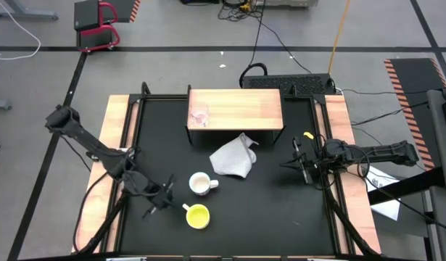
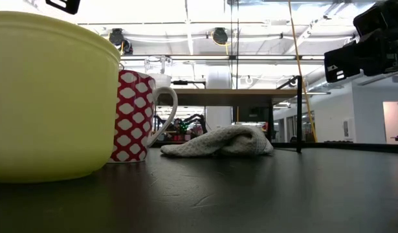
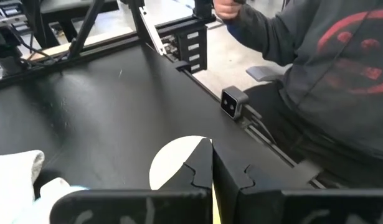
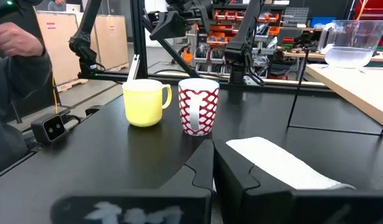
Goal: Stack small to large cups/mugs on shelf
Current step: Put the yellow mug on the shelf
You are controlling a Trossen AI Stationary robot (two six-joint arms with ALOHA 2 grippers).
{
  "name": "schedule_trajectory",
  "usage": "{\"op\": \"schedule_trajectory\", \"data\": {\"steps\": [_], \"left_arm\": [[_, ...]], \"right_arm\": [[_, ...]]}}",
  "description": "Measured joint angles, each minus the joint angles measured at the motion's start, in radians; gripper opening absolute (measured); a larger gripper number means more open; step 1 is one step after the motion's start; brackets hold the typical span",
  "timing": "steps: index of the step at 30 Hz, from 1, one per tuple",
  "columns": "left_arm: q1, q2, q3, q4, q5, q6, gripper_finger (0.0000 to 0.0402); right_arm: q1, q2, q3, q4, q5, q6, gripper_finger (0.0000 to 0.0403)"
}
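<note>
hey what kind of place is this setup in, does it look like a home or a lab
Most likely a robotics lab or workshop, not a home: taped floor lines, loose cables behind the black tabletop, and parts bins with more equipment stands across an open industrial room.

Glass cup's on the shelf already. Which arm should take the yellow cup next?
Left, probably. The left gripper sits shut just beside the yellow cup at the table's near edge. The right gripper, also shut, waits across the table past the cloth. The glass cup is on the shelf.
</note>
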Motion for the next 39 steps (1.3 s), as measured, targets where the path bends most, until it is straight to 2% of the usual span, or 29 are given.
{"op": "schedule_trajectory", "data": {"steps": [11, 19, 28, 31, 35, 39], "left_arm": [[0.045, 0.060, 0.000, 0.041, -0.007, -0.047, 0.0005], [0.083, 0.064, 0.018, 0.060, 0.046, -0.028, 0.0056], [0.088, 0.090, 0.114, -0.074, 0.067, -0.012, 0.0123], [0.088, 0.117, 0.139, -0.103, 0.074, 0.000, 0.0130], [0.095, 0.155, 0.166, -0.102, 0.147, 0.014, 0.0131], [0.112, 0.199, 0.206, -0.118, 0.178, 0.024, 0.0131]], "right_arm": [[0.000, 0.000, 0.000, 0.000, 0.000, 0.000, 0.0000], [0.000, 0.000, 0.000, 0.000, 0.000, 0.002, 0.0000], [0.000, 0.000, 0.000, 0.000, 0.000, 0.019, 0.0000], [0.000, 0.000, 0.000, 0.000, 0.000, 0.019, 0.0000], [0.000, 0.000, 0.000, 0.000, 0.000, 0.019, 0.0000], [0.000, 0.000, 0.000, 0.000, 0.000, 0.019, 0.0000]]}}
